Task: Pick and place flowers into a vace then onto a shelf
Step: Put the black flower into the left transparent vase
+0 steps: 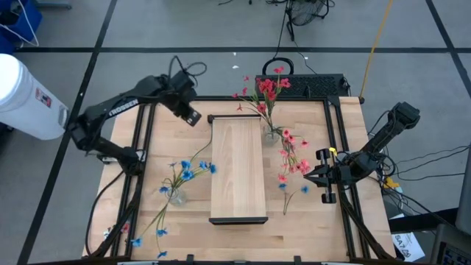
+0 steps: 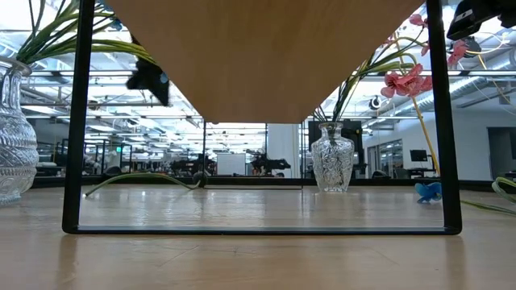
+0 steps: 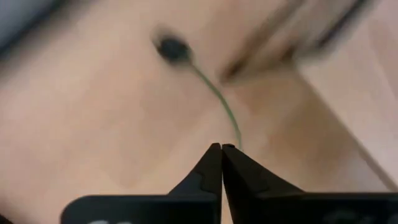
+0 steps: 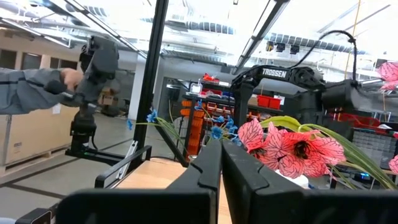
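White "TROSSEN" lettering on left arm [image 1: 121, 107], repeated in right wrist view

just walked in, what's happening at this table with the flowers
Neither arm holds anything. The left pincer is shut above the table just left of the shelf; the right pincer is shut by loose red flowers. Red flowers in one vase, blue flowers in another. The shelf is bare.

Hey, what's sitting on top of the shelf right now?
Seen from above, the shelf shows only bare wood; both vases and all flowers lie on the table beside it. The table beneath it is almost clear.
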`<state>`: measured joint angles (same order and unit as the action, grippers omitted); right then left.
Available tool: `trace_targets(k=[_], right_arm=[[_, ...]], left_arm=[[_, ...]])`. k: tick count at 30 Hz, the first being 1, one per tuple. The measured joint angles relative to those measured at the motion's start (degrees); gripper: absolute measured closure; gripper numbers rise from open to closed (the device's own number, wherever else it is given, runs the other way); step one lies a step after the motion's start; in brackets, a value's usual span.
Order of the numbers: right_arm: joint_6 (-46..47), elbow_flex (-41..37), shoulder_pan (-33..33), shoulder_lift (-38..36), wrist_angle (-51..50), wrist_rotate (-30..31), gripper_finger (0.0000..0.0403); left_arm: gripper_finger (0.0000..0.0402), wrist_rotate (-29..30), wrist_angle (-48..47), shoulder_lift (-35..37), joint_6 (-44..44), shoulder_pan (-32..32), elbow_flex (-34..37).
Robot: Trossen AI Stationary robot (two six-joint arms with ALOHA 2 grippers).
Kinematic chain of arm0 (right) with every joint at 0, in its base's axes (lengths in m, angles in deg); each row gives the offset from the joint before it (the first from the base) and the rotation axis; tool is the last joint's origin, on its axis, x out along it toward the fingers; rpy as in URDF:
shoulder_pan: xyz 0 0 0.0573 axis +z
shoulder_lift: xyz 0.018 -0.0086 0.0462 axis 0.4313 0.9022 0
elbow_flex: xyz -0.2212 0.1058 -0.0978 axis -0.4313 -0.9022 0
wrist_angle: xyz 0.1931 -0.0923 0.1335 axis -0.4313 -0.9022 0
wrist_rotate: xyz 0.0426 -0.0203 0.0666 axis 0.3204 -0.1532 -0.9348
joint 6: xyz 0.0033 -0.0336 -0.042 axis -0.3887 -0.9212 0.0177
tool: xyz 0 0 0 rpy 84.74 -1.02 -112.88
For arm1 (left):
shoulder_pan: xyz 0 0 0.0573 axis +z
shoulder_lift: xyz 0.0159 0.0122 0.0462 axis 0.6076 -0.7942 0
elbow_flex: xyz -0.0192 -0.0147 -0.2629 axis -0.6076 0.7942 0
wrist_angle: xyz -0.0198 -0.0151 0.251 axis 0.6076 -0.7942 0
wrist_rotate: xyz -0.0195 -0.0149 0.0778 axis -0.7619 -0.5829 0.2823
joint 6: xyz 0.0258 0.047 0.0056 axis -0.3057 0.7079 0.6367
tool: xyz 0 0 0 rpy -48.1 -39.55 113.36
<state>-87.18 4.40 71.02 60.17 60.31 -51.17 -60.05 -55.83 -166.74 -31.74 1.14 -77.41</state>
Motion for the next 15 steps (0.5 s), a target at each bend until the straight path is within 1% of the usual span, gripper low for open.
trace_targets(k=[2, 4, 7, 11, 15], right_arm=[[0.0, 0.0, 0.0, 0.0, 0.0, 0.0, 0.0394], [0.0, 0.0, 0.0, 0.0, 0.0, 0.0, 0.0394], [0.0, 0.0, 0.0, 0.0, 0.0, 0.0, 0.0394], [0.0, 0.0, 0.0, 0.0, -0.2, 0.0, 0.0394], [0.0, 0.0, 0.0, 0.0, -0.2, 0.0, 0.0394]], left_arm=[[0.0397, -5.6, -3.6, -1.0, 0.6, -0.3, 0.1], [0.0391, -7.2, -2.4, -1.7, 2.0, -1.0, 0.2], [0.0378, -9.3, -1.5, -2.1, -0.5, -2.6, 0.7], [0.0375, -5.6, 3.2, -2.1, -0.8, -5.2, 2.7], [0.0387, -4.6, 4.2, -2.1, -1.1, -6.6, 5.3]])
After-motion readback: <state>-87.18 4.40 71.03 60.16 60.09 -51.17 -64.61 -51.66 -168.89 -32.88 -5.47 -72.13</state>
